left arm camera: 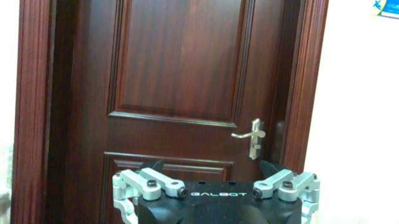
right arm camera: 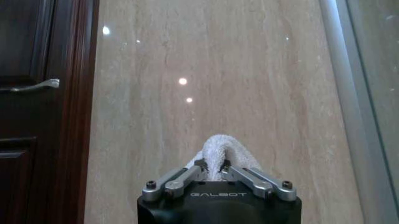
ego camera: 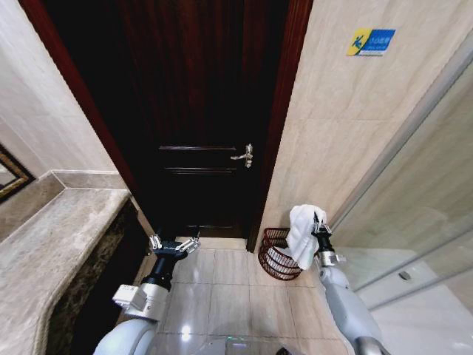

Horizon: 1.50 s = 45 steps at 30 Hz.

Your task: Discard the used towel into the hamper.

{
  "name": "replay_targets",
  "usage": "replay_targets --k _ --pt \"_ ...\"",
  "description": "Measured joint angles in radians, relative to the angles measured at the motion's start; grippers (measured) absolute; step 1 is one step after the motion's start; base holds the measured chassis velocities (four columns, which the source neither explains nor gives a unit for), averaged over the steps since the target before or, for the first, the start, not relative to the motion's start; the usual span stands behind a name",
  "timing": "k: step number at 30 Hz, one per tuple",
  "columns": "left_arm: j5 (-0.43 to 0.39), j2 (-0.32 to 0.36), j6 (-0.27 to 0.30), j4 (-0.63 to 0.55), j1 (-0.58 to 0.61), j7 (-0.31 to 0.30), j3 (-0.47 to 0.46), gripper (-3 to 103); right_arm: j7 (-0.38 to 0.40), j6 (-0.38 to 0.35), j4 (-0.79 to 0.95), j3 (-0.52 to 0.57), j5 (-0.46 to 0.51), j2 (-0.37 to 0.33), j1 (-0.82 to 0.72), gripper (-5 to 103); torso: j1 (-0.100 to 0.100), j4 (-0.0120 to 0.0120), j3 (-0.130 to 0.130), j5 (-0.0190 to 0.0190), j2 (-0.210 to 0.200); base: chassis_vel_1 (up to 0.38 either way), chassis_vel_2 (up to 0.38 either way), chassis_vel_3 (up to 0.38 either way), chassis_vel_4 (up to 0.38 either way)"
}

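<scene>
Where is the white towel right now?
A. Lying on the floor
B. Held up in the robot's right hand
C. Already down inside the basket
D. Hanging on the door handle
B. The right hand is shut on the white towel, which hangs over the hamper; the left hand holds nothing.

The glossy beige tiled floor (ego camera: 222, 292) carries the round dark reddish-brown openwork wicker hamper (ego camera: 275, 255), which stands directly on it below and beside the right gripper's fingers (ego camera: 319, 222), against the beige wall.
</scene>
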Motion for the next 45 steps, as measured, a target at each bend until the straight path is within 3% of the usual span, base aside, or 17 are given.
replay_targets --k 26,30,34,37,40,45 --pt "0.000 0.000 0.000 0.000 0.000 0.000 0.000 100 -0.027 0.001 -0.002 -0.012 0.006 -0.010 0.014 7 0.000 0.0000 0.000 -0.0003 0.000 -0.051 0.050 0.049 -0.048" --pt "0.000 0.000 0.000 0.000 0.000 0.000 0.000 100 0.008 0.002 0.016 -0.009 -0.035 0.004 -0.023 7 0.001 0.0010 0.000 0.0001 0.000 -0.172 0.181 0.174 -0.123" --pt "0.000 0.000 0.000 0.000 0.000 0.000 0.000 100 0.091 -0.022 0.137 0.021 -0.106 0.040 -0.134 7 0.001 -0.0001 0.000 0.0005 0.000 -0.096 0.081 0.029 -0.034" --pt "0.000 0.000 0.000 0.000 0.000 0.000 0.000 100 0.155 -0.098 0.279 0.036 -0.140 0.069 -0.236 7 -0.001 -0.0006 0.000 -0.0001 0.000 -0.016 -0.011 -0.034 -0.022" --pt "0.000 0.000 0.000 0.000 0.000 0.000 0.000 100 0.162 -0.103 0.264 0.041 -0.146 0.072 -0.236 7 -0.001 -0.0002 0.000 -0.0003 0.000 0.066 -0.031 -0.044 0.045" --pt "0.000 0.000 0.000 0.000 0.000 0.000 0.000 100 0.116 -0.098 0.094 0.035 -0.119 0.052 -0.153 7 -0.001 0.0002 0.000 -0.0002 0.000 0.017 -0.008 -0.008 0.014"
